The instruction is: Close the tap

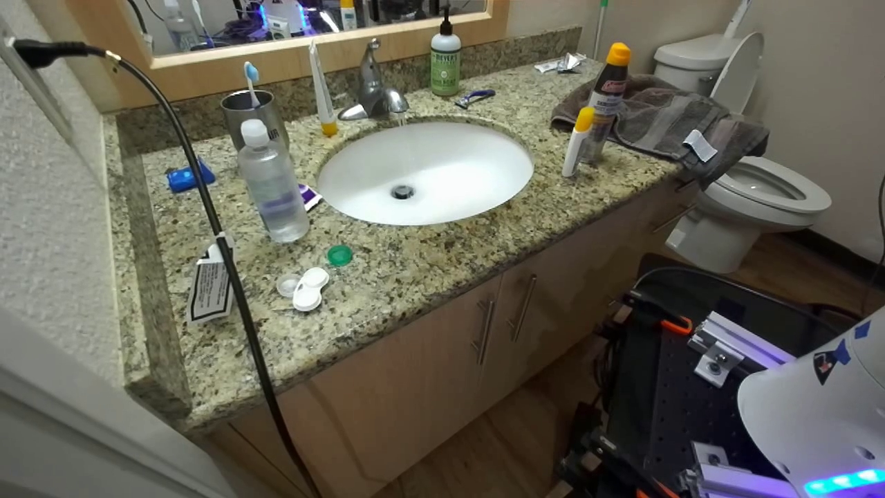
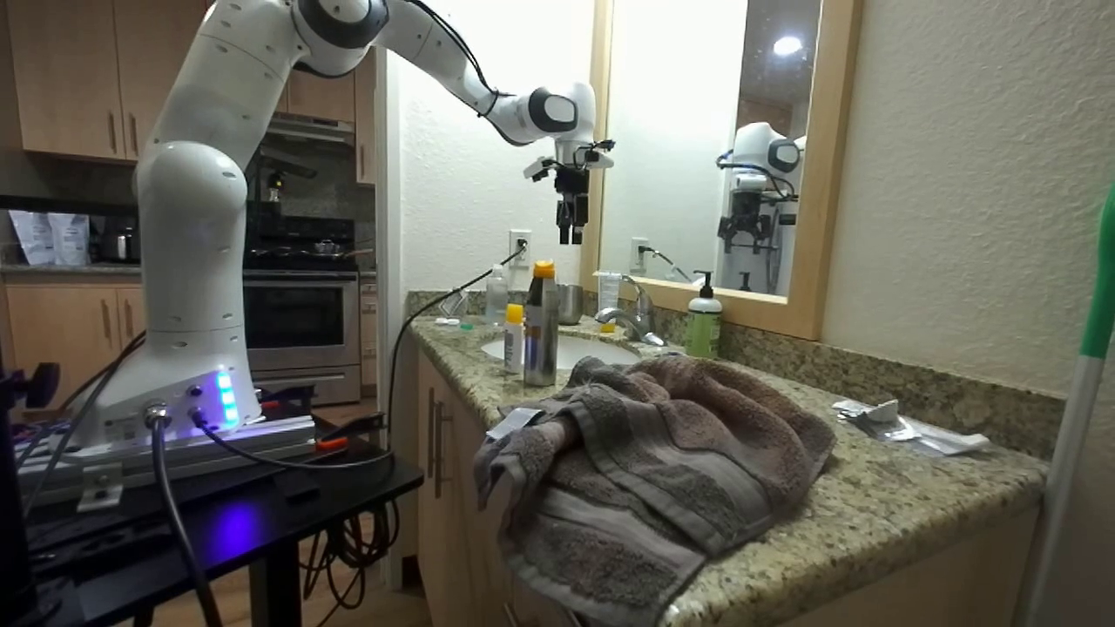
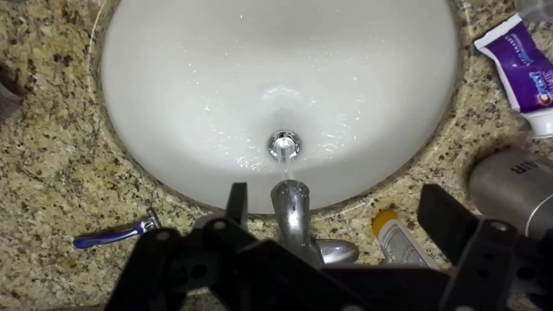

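Shiny metal tap [image 3: 293, 211], smooth glossy basin [image 3: 181, 86], rough cloth towel [image 2: 671, 453]

A basin [image 1: 470, 181] at upper centre, a toilet [image 1: 740, 218] at upper right and a toothbrush [image 1: 251, 75] at upper left in an exterior view mark a home bathroom, while an oven [image 2: 309, 322] and wooden cabinets [image 2: 70, 78] at left in an exterior view show an adjoining kitchen.

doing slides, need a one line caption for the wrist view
Tap not yet closed: water runs from it into the white basin, the open tool poised above.
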Motion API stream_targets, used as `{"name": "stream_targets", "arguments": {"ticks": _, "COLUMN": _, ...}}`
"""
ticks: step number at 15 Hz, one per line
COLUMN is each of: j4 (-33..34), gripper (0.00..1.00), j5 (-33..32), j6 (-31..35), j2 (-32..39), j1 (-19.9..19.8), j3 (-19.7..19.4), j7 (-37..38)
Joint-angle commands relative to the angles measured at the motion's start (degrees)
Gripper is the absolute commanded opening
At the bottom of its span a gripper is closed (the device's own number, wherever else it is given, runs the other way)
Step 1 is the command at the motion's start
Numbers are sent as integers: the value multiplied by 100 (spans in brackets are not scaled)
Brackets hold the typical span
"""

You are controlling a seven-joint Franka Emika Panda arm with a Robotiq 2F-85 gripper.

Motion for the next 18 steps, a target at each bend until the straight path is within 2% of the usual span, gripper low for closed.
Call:
{"name": "stream_targets", "arguments": {"ticks": 1, "j4": -52, "gripper": 100, "j5": -74, "j6": -12, "j2": 14, "j1": 0, "j3": 26, "j7": -141}}
{"name": "stream_targets", "arguments": {"ticks": 3, "j4": 476, "gripper": 100, "j5": -63, "j6": -301, "j2": 554, "j1": -99, "j3": 55, "j7": -472}}
{"name": "stream_targets", "arguments": {"ticks": 4, "j4": 850, "gripper": 100, "j5": -54, "j6": -380, "j2": 918, "j1": -145, "j3": 13, "j7": -402}}
{"name": "stream_targets", "arguments": {"ticks": 6, "j4": 1288, "gripper": 100, "j5": -310, "j6": -78, "j2": 1409, "j1": -62, "j3": -165, "j7": 241}}
{"name": "stream_targets", "arguments": {"ticks": 10, "j4": 2260, "gripper": 100, "j5": 180, "j6": 178, "j2": 2233, "j1": -240, "j3": -194, "j7": 1206}}
{"name": "stream_targets", "arguments": {"ticks": 11, "j4": 1650, "gripper": 100, "j5": -57, "j6": 147, "j2": 1814, "j1": -135, "j3": -195, "j7": 875}}
{"name": "stream_targets", "arguments": {"ticks": 15, "j4": 1786, "gripper": 100, "j5": -45, "j6": 163, "j2": 1944, "j1": -138, "j3": -197, "j7": 936}}
{"name": "stream_targets", "arguments": {"ticks": 16, "j4": 1869, "gripper": 100, "j5": -94, "j6": 46, "j2": 2003, "j1": -168, "j3": -165, "j7": 698}}
{"name": "stream_targets", "arguments": {"ticks": 18, "j4": 2320, "gripper": 100, "j5": 69, "j6": -241, "j2": 2255, "j1": -320, "j3": -89, "j7": 555}}
